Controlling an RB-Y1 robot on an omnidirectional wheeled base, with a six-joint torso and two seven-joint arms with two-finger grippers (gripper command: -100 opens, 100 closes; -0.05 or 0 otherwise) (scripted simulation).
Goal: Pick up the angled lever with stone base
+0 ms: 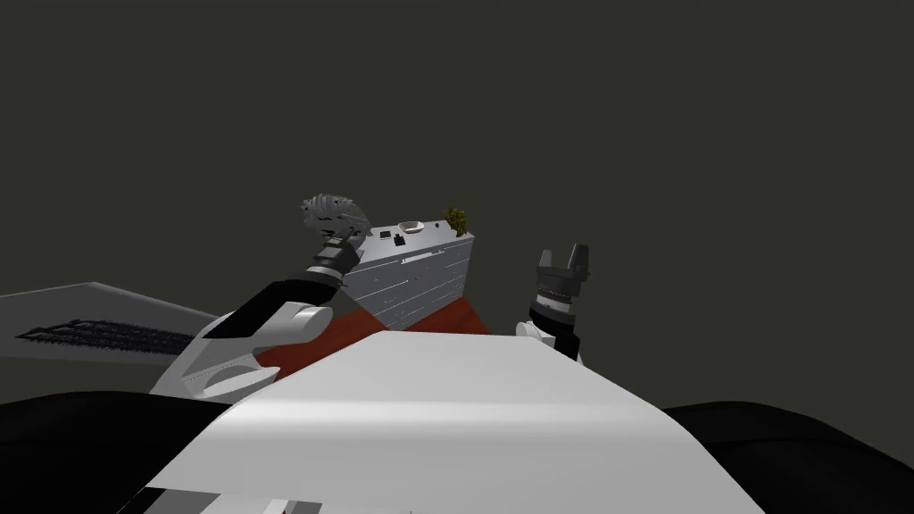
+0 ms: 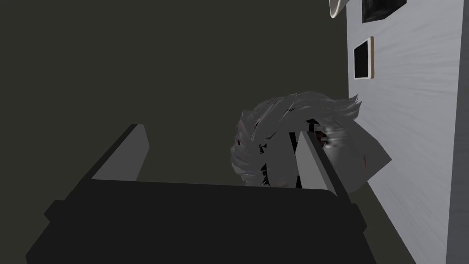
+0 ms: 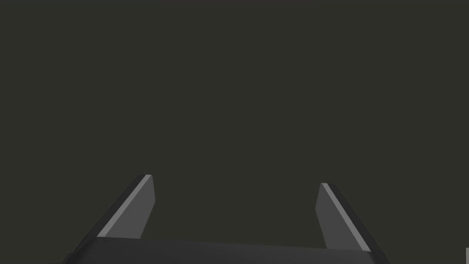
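Dark wall behind; left gripper (image 2: 221,129) gapes, ragged grey lever (image 2: 284,119) partly hidden by one finger, near dresser (image 2: 412,114); right gripper (image 3: 236,180) spread too.

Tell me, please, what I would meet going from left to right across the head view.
Pale grey panel with dark slats → ragged grey object → grey chest of drawers, carrying a white bowl and then a yellow-green plant → right gripper, fingers open.
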